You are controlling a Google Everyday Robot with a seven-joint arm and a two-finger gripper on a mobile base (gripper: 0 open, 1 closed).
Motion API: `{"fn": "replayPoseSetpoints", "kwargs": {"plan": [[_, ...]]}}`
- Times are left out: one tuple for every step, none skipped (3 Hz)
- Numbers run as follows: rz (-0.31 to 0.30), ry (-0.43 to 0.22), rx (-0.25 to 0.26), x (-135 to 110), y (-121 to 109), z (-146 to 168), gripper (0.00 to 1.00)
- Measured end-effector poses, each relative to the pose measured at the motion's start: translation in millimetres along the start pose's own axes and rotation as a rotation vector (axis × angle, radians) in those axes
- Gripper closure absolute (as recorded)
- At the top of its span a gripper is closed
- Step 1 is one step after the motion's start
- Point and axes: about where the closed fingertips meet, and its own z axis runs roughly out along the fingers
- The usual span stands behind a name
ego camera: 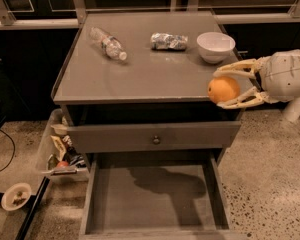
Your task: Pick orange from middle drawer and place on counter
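Observation:
The orange (223,89) is round and smooth, held between the two pale fingers of my gripper (229,86), which reaches in from the right. It hangs just above the front right corner of the grey counter (140,69). The gripper is shut on the orange. The middle drawer (152,196) is pulled open below, a shallow grey box with a bare floor, and only the arm's shadow lies on it.
On the counter lie a clear plastic bottle (107,43), a crumpled silver packet (169,41) and a white bowl (215,46) just behind the gripper. The shut top drawer front has a small knob (156,140). A bin of clutter (60,151) stands on the floor at left.

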Motion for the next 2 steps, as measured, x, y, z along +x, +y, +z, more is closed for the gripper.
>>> {"fn": "replayPoseSetpoints", "kwargs": {"plan": [[-0.031, -0.021, 0.015, -6, -7, 8, 1.0], [-0.071, -0.081, 0.076, -9, -48, 35, 1.0]]}}
